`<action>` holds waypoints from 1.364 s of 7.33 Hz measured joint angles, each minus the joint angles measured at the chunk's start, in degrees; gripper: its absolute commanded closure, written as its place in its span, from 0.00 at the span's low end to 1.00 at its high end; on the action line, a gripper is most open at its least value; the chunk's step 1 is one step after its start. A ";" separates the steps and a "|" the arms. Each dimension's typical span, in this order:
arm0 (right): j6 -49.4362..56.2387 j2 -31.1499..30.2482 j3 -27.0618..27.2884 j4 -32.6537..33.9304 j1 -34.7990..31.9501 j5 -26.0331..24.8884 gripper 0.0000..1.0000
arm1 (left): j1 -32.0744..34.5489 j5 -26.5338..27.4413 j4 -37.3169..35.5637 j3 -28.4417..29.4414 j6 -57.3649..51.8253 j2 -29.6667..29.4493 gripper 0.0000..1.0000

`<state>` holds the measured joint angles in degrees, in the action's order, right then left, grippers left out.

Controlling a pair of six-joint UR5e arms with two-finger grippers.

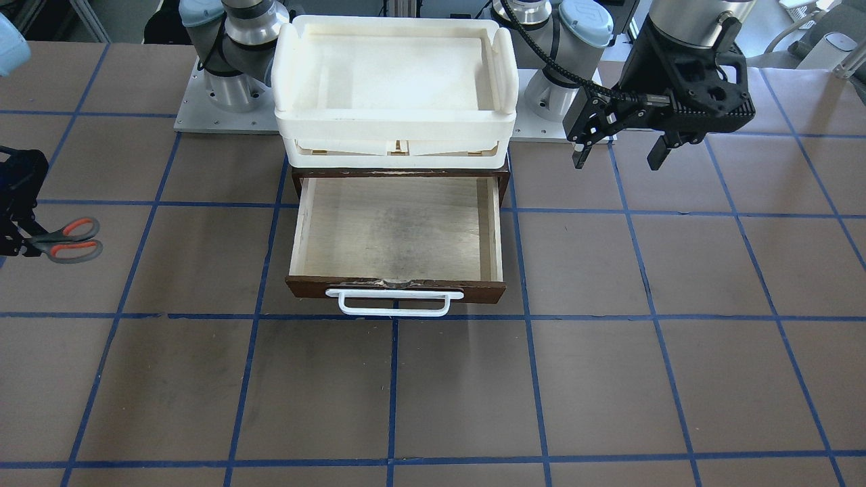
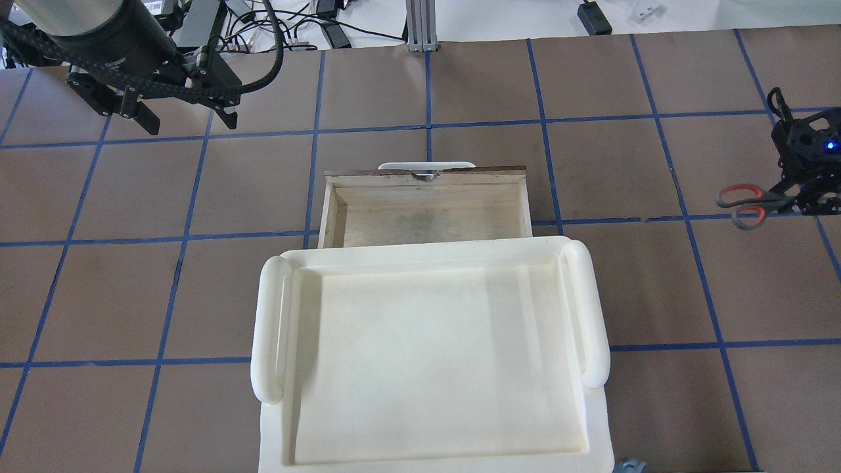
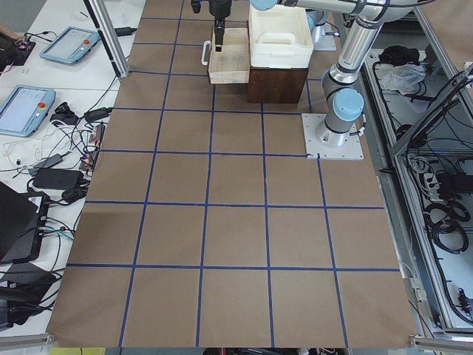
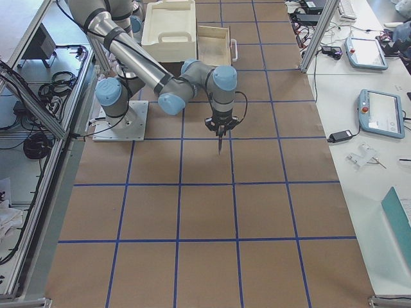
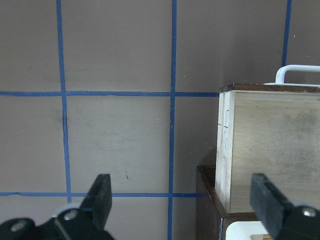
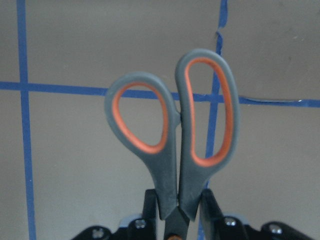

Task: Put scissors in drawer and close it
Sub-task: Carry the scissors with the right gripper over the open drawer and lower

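Sticking out beyond the far side of the right pincer (image 6: 177,207): the blades of the scissors (image 6: 175,140), opposite the grey, orange-lined handle loops. Cut off at the frame edge in the front-facing and overhead views: most of that pincer's body. Too small in the side views for any detail of the grip. Covered by the white tray (image 2: 269,328) in the overhead view: the rear part of the drawer (image 1: 298,230).

Clamped shut on the scissors close to the pivot, loops projecting beyond the fingertips, over the table (image 1: 433,392) on the robot's right, well apart from the drawer. Spread wide with nothing between its fingers: the left pincer (image 1: 617,159), raised over the table near the drawer's left side. Drawer standing open, pale plywood interior in view, white loop handle (image 1: 394,302) toward the operators' side.

Brown table covering ruled into squares by blue tape (image 1: 392,392); alongside, benches with handheld screens (image 3: 26,111), cables (image 3: 63,159) and aluminium framing (image 3: 107,37).
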<state>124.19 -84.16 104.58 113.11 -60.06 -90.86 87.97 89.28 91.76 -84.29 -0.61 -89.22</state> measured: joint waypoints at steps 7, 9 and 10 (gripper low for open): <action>-37.83 2.89 -13.03 -6.40 -36.83 2.67 1.00 | -0.65 0.66 -0.08 -1.68 -5.57 0.78 0.00; -44.79 7.59 -16.14 -5.54 -45.73 2.24 1.00 | -0.72 0.80 -0.25 -3.28 -5.85 1.24 0.00; -47.92 9.73 -17.14 -5.54 -49.69 1.07 1.00 | -0.76 0.83 -0.29 -3.75 -5.84 1.38 0.00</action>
<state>76.27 -74.43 87.44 107.57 -109.75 -89.79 87.20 90.11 91.47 -88.03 -6.45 -87.84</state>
